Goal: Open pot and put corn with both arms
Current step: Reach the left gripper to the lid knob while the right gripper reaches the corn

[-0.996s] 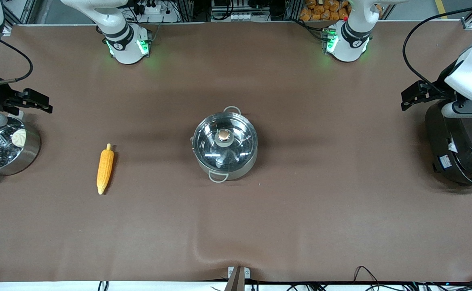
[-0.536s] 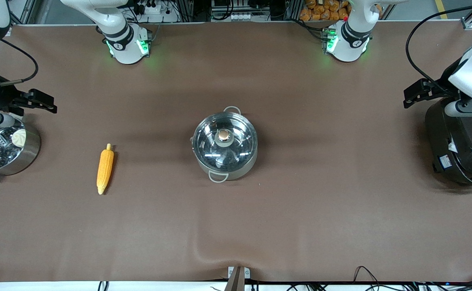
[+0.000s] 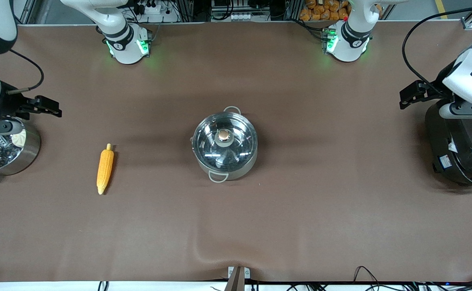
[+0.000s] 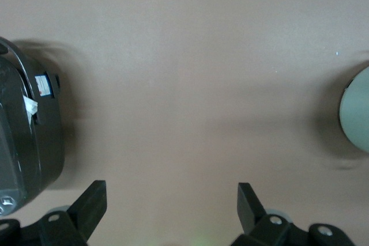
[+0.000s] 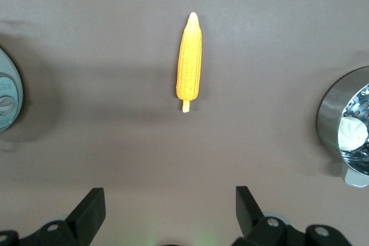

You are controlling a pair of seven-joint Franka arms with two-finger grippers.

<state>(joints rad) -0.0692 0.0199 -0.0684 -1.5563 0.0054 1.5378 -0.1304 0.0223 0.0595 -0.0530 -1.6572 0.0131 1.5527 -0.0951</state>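
The steel pot (image 3: 224,161) stands mid-table with its glass lid (image 3: 209,141) on and the copper knob (image 3: 223,136) upright. The yellow-orange corn (image 3: 104,167) lies flat toward the right arm's end, pointed tip toward the front camera. My right gripper (image 3: 51,108) hangs open and empty over the table beside the steamer pot. In the right wrist view the corn (image 5: 189,56) lies well ahead of the open right gripper (image 5: 170,200). My left gripper (image 3: 408,97) hangs open and empty beside the rice cooker, its left gripper (image 4: 171,197) over bare table, the pot's edge (image 4: 358,110) far off.
A steel steamer pot (image 3: 27,155) holding a white bun (image 3: 18,138) stands at the right arm's end of the table. A big black rice cooker (image 3: 462,153) stands at the left arm's end. A fold in the brown cloth (image 3: 219,252) rises near the front edge.
My right gripper has shifted a little from the steamer pot toward the corn. My left gripper has barely moved. Pot and corn lie as before.
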